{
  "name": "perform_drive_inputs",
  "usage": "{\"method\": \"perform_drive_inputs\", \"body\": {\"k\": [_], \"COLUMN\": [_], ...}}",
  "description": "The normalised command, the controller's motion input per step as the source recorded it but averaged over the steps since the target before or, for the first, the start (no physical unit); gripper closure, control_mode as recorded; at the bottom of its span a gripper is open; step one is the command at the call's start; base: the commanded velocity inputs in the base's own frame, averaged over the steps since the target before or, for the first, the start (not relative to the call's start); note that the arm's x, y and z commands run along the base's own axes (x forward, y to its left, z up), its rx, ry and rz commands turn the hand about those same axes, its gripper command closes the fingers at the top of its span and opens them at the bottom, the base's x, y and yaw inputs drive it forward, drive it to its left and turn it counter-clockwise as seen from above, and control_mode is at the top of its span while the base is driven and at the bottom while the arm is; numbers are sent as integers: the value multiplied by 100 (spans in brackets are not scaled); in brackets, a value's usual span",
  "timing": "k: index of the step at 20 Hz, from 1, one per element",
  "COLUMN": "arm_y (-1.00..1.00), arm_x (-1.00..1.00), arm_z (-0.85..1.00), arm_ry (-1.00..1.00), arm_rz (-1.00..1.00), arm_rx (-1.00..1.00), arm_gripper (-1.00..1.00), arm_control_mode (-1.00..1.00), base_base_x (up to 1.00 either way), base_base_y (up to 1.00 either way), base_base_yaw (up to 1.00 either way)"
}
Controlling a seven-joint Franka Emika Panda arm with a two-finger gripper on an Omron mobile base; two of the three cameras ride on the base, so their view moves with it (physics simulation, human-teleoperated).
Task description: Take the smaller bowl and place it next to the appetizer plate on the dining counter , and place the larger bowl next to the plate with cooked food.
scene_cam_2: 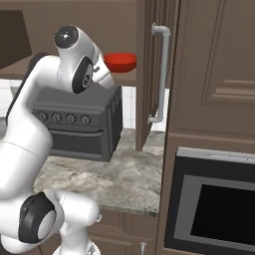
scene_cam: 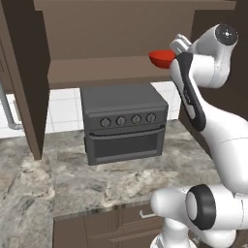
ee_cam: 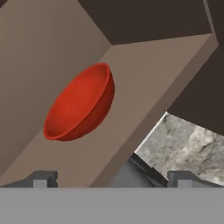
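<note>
The smaller bowl is shallow, glossy and plain red. It rests upright on the open wall cabinet's shelf, near the shelf's right end and front edge. In the hand view the red bowl lies a little ahead of my gripper, left of centre. The fingertips stand wide apart with nothing between them, so the gripper is open and short of the bowl. From the right base view the hand sits just left of the bowl. The larger bowl, the appetizer plate and the dining counter are out of view.
A dark grey toaster oven stands on the marbled kitchen counter under the shelf. The cabinet's open right door with its handle hangs beside the bowl. Another open door is at the left. A built-in oven is lower right.
</note>
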Motion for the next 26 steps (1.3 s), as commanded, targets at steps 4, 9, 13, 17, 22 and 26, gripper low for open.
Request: {"method": "perform_drive_inputs", "body": {"k": [4, 9, 13, 17, 22, 26], "arm_y": [-1, -7, -6, -6, -3, -2], "arm_x": [74, 63, 59, 51, 55, 51], "arm_z": [-1, 0, -13, -19, -18, -15], "arm_ry": [3, 4, 6, 5, 5, 6], "arm_rz": [0, 0, 0, 0, 0, 0], "arm_rx": [0, 0, 0, 0, 0, 0], "arm_gripper": [-100, -100, -100, -100, -100, 100], "arm_control_mode": [-100, -100, -100, -100, -100, -100], "base_base_x": [0, 0, 0, 0, 0, 0], "base_base_y": [0, 0, 0, 0, 0, 0], "base_base_yaw": [0, 0, 0, 0, 0, 0]}}
